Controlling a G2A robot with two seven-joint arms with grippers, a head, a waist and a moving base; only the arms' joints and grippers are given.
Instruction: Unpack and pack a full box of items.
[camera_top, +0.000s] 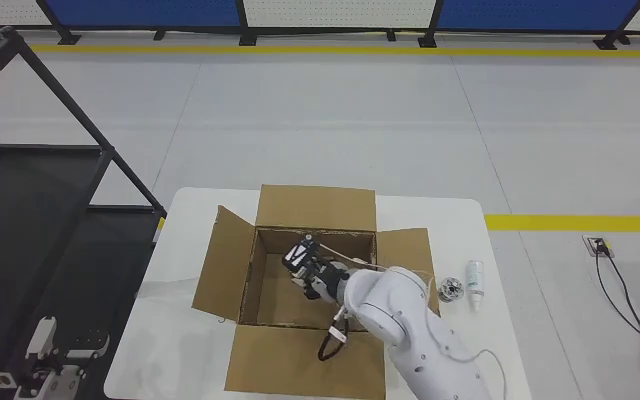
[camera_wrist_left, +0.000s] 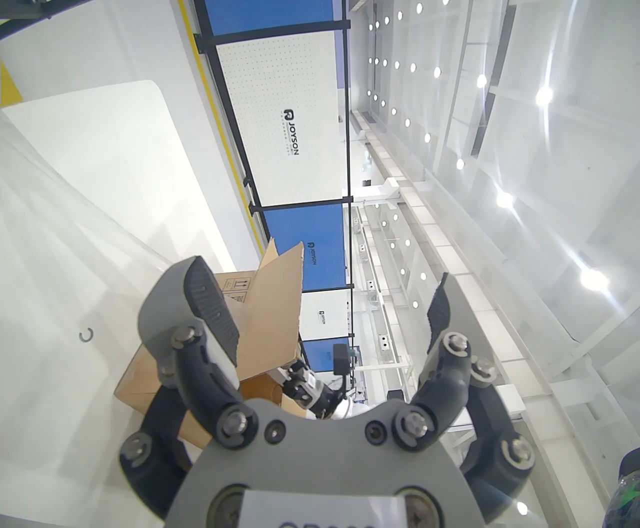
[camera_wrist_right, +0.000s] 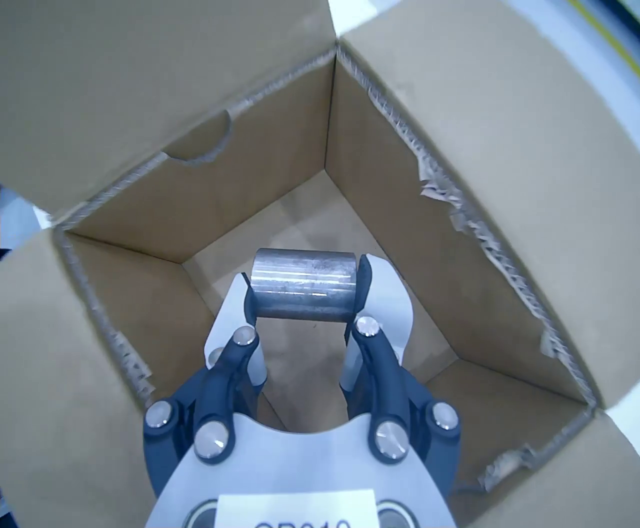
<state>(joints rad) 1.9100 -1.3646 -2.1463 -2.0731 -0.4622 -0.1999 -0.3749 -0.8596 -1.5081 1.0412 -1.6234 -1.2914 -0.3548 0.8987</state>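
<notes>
The right gripper (camera_wrist_right: 305, 278) clenched a metal cylinder (camera_wrist_right: 304, 290) by its ends, above the open cardboard box (camera_wrist_right: 400, 150). The left gripper (camera_wrist_left: 322, 280) hung spread wide outside the box. This looked like an unpacking lift, so the next move called for a sideways carry clear of the box walls.

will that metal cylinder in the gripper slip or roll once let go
Probably heavy for its size: the metal cylinder looks like steel. Its smooth, shiny surface may slip, since the right gripper pinches only its flat ends. Lying sideways, it would likely roll on the box floor.
</notes>
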